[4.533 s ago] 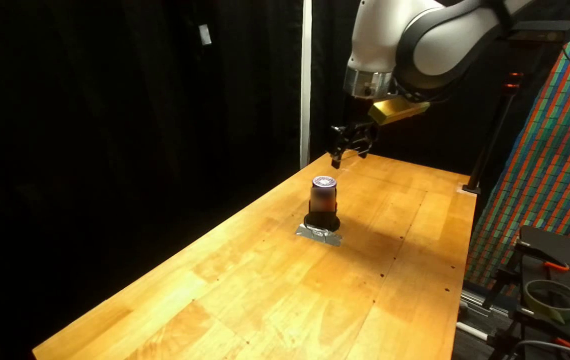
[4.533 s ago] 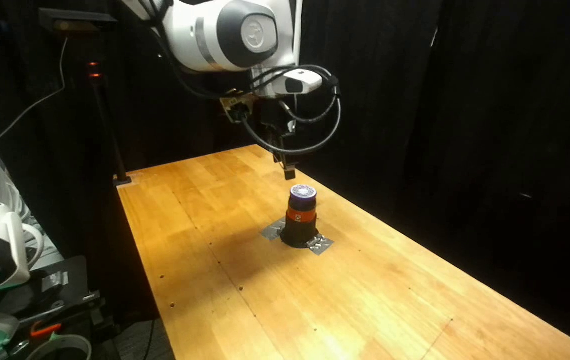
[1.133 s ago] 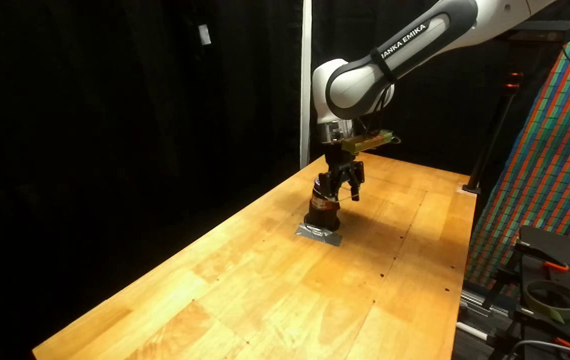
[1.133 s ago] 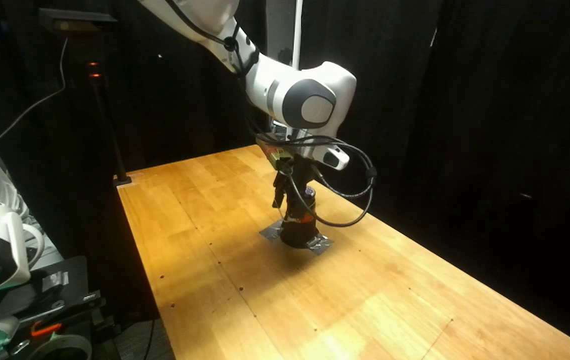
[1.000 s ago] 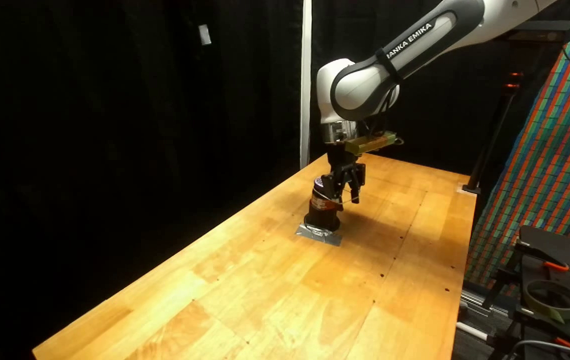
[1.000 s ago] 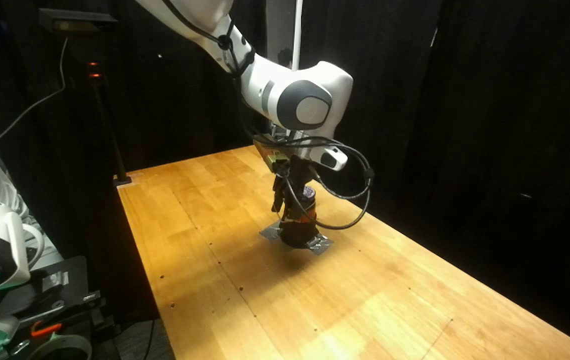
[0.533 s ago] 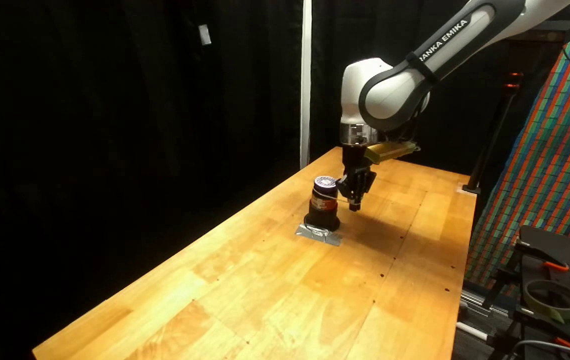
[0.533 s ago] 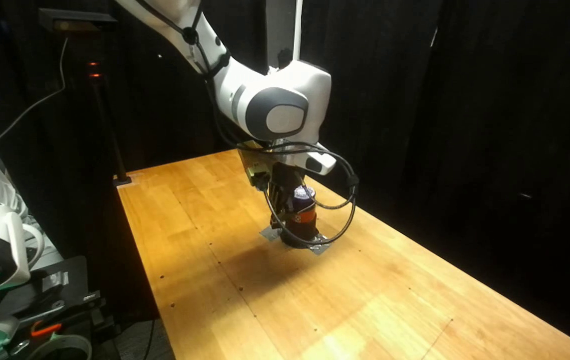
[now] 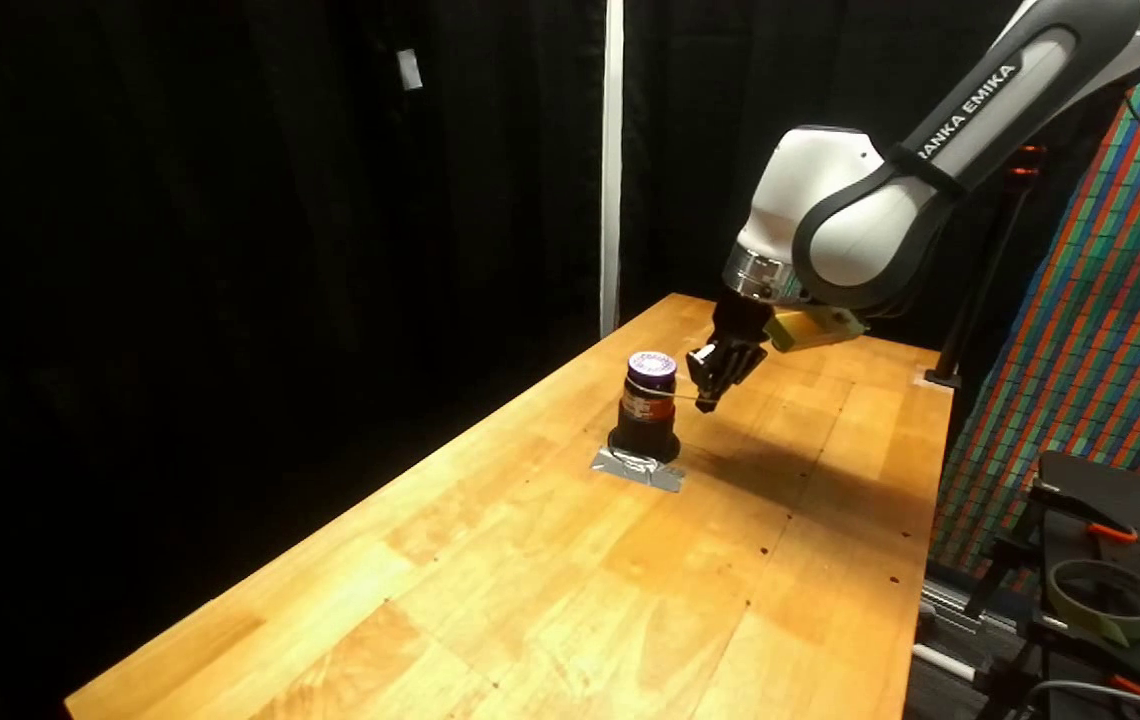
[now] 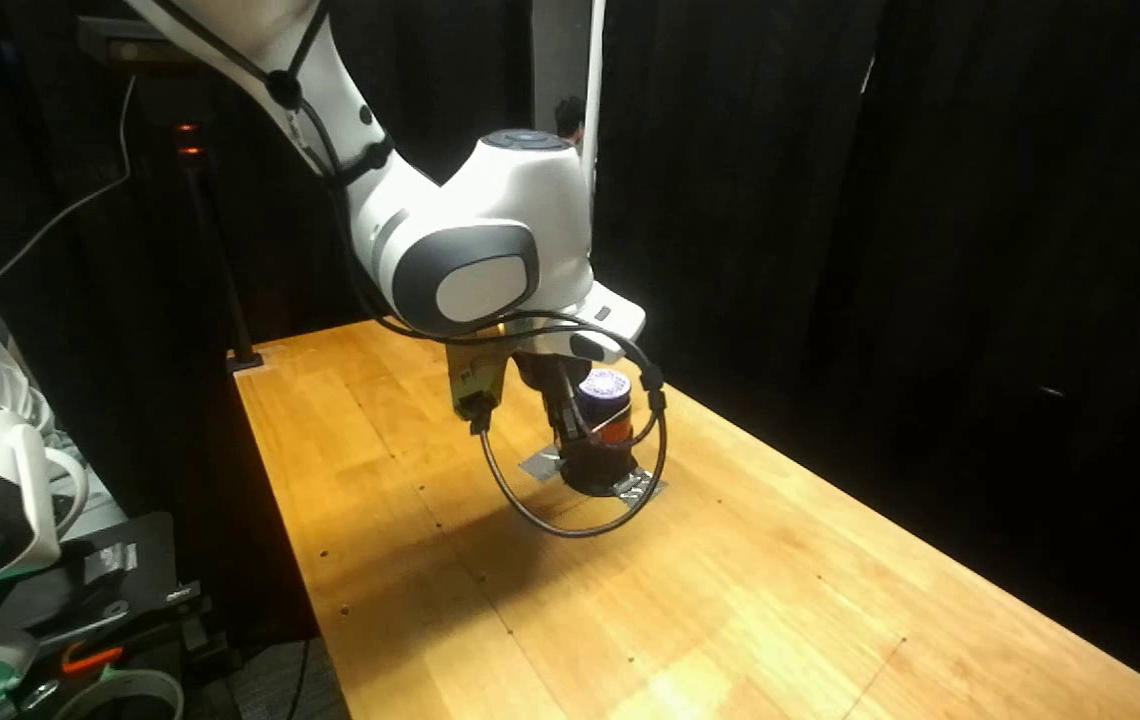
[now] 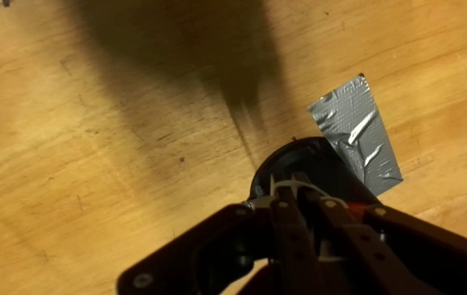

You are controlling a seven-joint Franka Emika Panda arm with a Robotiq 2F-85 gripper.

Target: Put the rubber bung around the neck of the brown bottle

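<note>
My gripper [image 9: 706,403] has its jaws drawn together, the band [image 11: 293,182] over their tips; whether they pinch it too, I can't quite make out. The band runs taut from me to the upright bottle [image 9: 648,408] and around it, below the top. If I lift, it could ride up and off; if my tips slip out crookedly, it may spring back askew. Pulling hard away might strain the tape [image 11: 360,135] holding the black base [image 9: 644,444] to the table [image 9: 530,560].
</note>
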